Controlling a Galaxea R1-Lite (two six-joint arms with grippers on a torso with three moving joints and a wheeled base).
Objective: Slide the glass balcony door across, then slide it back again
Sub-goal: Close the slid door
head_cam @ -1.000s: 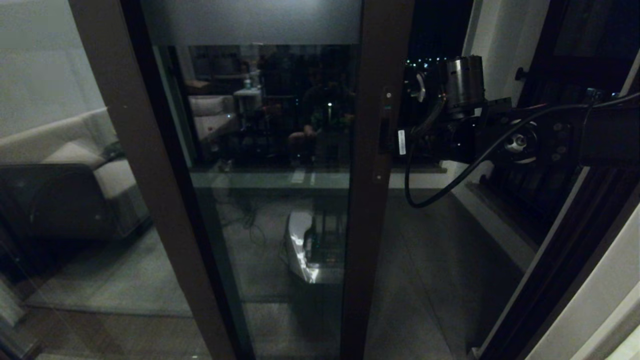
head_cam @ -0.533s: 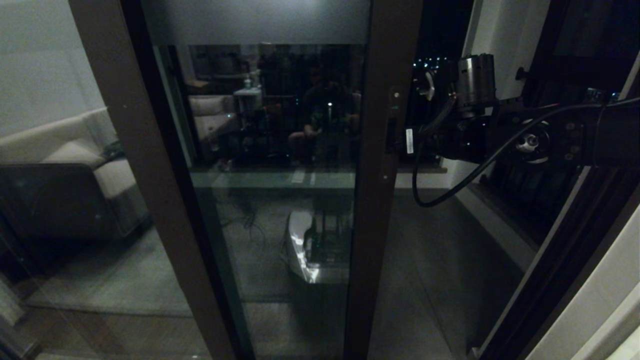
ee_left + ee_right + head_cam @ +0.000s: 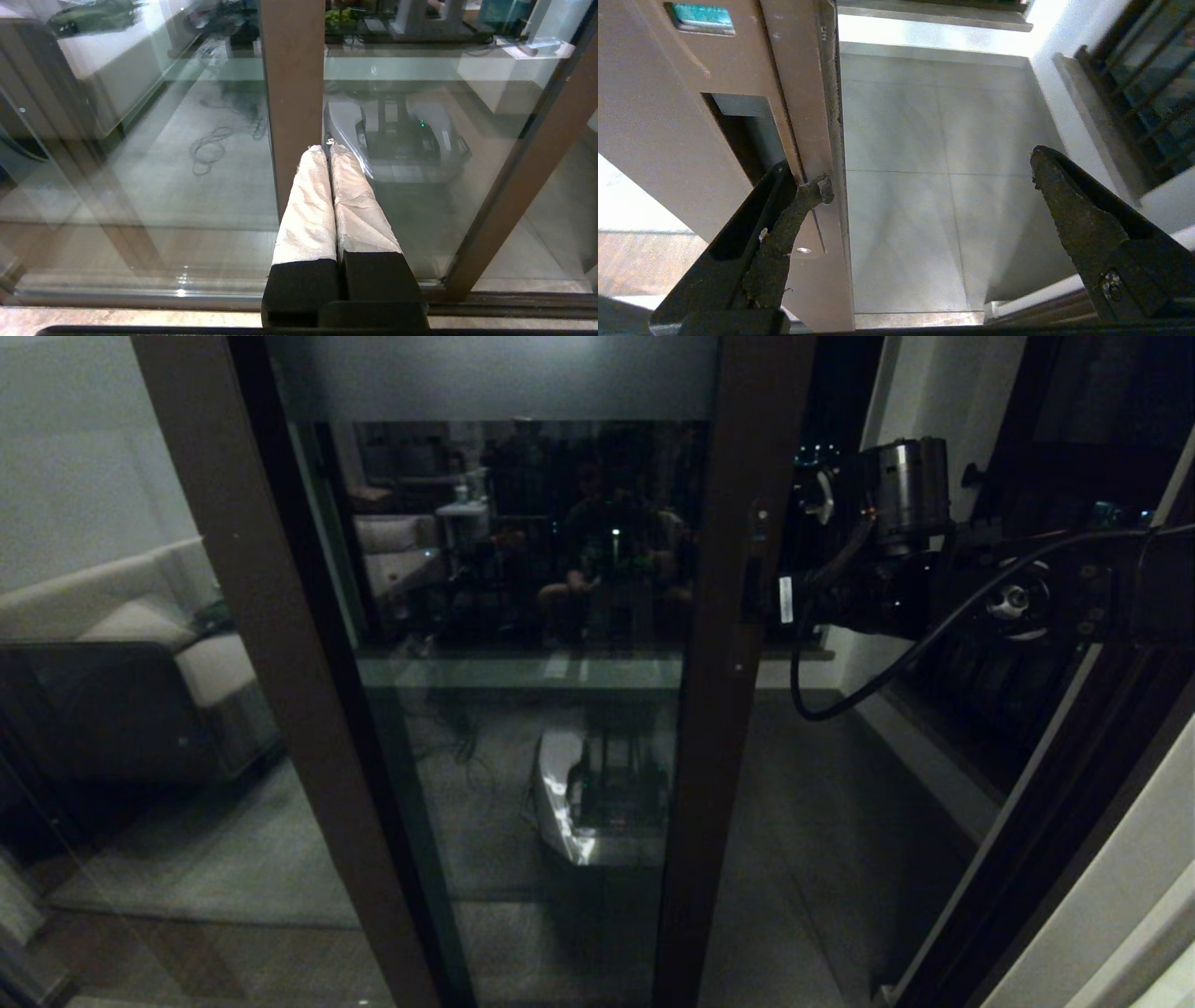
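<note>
The glass balcony door [image 3: 560,709] stands in front of the robot, a tall clear pane in a dark brown frame, reaching from the middle of the head view to its edge stile [image 3: 738,616] right of centre. To the right of that stile the doorway is open, showing the tiled balcony floor [image 3: 822,821], a white wall [image 3: 910,392] and a dark barred window [image 3: 990,709] beyond. On the stile sits the narrow recessed handle [image 3: 752,593], with a silver screw above it and another below.

The right gripper [image 3: 924,172] reaches in from the right at handle height. Its fingers are spread wide and grasp nothing. In the right wrist view one finger [image 3: 784,224] has its tip hooked into the handle recess [image 3: 742,135], pressed against the lip of the stile, while the other finger [image 3: 1073,205] hangs free over the open balcony floor, well apart from the frame. A small green-blue label [image 3: 703,18] sits on the stile beyond the recess.

The left gripper [image 3: 329,147] is parked low in front of the glass, its two white-wrapped fingers [image 3: 308,205] clenched together on nothing, pointing toward another brown upright [image 3: 292,93] and the floor track.

The pane reflects the room: a pale sofa [image 3: 140,644] on the left and the robot's own base [image 3: 588,803] lower down.
</note>
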